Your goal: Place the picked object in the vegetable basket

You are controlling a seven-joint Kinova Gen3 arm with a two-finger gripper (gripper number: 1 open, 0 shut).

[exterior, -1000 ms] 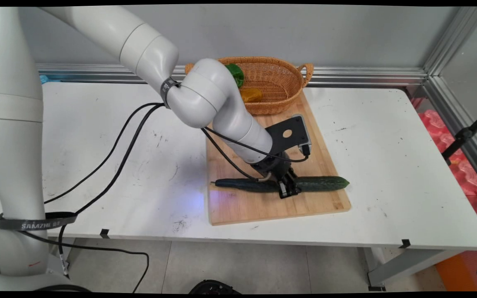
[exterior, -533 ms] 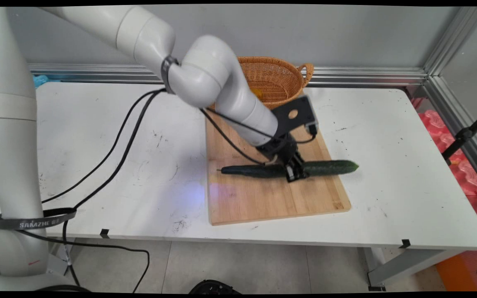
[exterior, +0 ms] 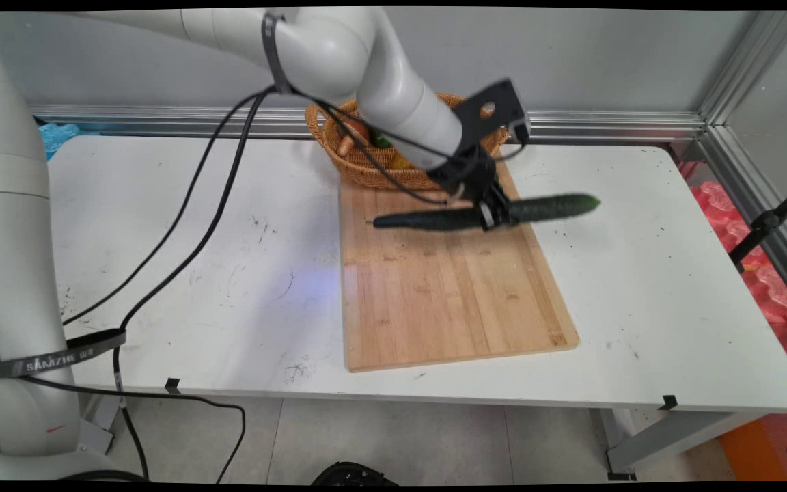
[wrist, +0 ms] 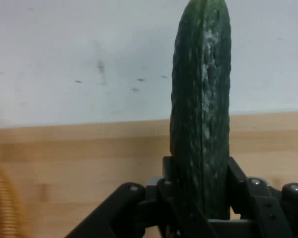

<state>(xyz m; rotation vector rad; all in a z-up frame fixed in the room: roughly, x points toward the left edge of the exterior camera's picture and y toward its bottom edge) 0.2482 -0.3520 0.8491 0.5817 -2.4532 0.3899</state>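
I've got the cucumber point(exterior: 482, 213) up in the air, level, above the far end of the cutting board point(exterior: 448, 294), w/ the gripper point(exterior: 490, 212) clamped round its middle. Basket point(exterior: 359, 160) sits just behind the board, veg inside. Carry phase, I reckon; next needs a steady grip.

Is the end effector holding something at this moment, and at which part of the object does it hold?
Yes: the end effector is shut on the cucumber near its middle, holding it above the cutting board.
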